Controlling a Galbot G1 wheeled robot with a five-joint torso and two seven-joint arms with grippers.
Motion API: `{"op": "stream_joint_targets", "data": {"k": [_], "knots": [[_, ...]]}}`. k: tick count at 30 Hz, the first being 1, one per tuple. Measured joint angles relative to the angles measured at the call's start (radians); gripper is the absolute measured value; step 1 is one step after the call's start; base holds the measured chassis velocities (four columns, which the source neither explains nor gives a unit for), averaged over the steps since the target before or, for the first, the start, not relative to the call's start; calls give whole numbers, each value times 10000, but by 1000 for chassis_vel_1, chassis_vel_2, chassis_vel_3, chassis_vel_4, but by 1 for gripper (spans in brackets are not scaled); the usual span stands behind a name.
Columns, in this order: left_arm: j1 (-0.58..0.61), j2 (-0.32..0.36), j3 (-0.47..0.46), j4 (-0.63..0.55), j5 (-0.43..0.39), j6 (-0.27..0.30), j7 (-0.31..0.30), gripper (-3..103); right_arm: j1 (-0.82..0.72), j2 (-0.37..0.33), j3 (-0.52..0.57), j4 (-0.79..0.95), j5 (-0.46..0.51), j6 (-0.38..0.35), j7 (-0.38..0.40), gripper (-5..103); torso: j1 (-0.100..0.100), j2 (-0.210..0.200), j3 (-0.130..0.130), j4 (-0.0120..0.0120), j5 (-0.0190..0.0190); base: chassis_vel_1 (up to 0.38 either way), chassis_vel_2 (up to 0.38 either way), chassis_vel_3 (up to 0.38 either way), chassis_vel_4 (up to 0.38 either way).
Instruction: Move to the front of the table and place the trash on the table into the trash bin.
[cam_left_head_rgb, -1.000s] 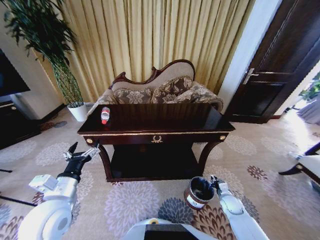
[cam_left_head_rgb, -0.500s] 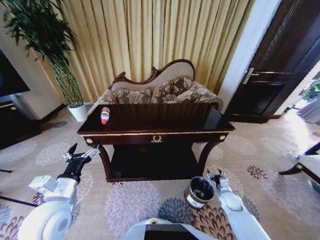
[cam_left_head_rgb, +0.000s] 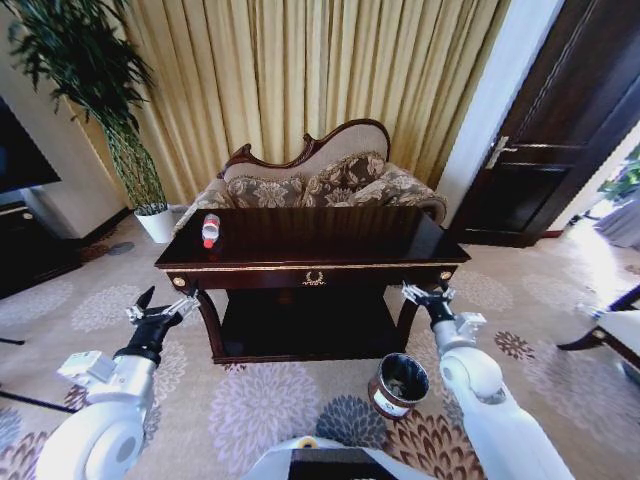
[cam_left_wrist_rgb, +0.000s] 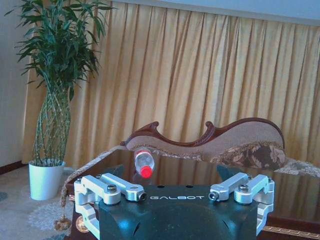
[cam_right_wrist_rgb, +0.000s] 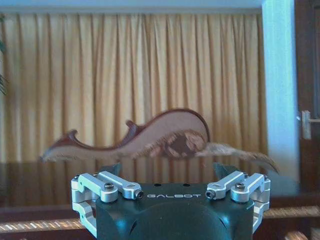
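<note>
Right pincer (cam_left_head_rgb: 428, 294) has come up off the trash bin (cam_left_head_rgb: 399, 384): a second ago it sat at the bin's rim, low at 5 o'clock in the head view; now it hangs at the surface's (cam_left_head_rgb: 330, 240) front right corner, around 4 o'clock, well clear of the bin. Fingers spread, nothing in them. Bin stands on the carpet just in front of the surface's right leg, mouth facing up.

Left pincer (cam_left_head_rgb: 160, 305) unchanged, spread and empty, just off the front left corner at 8 o'clock.

Trash: one bottle (cam_left_head_rgb: 210, 230) lying on the surface near its left end at 10 o'clock, cap toward the robot. Can't make out any smaller scraps.

My read: bin is set down and positioned, both arms free. Nothing binned yet. Left arm is nearer the bottle, so pickup probably goes there.
</note>
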Motion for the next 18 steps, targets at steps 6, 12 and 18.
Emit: {"op": "stream_joint_targets", "data": {"k": [6, 12, 18], "knots": [[-2, -6, 20, 0, -1, -2, 7, 100, 54, -17, -293, 606, 30, -142, 345, 100, 0, 0, 0, 1, -2, 0, 0, 0, 0], [-6, 9, -18, 0, -20, -11, 13, 100, 9, -22, -355, 684, -48, -146, 328, 100, -1, 1, -1, 1, 0, -17, 12, 16, -22], [-29, 8, 41, 0, -21, -15, 18, 100, 4, -47, -407, 685, -93, -143, 244, 100, -2, 1, -1, 1, 0, -108, 110, 123, -109]]}}
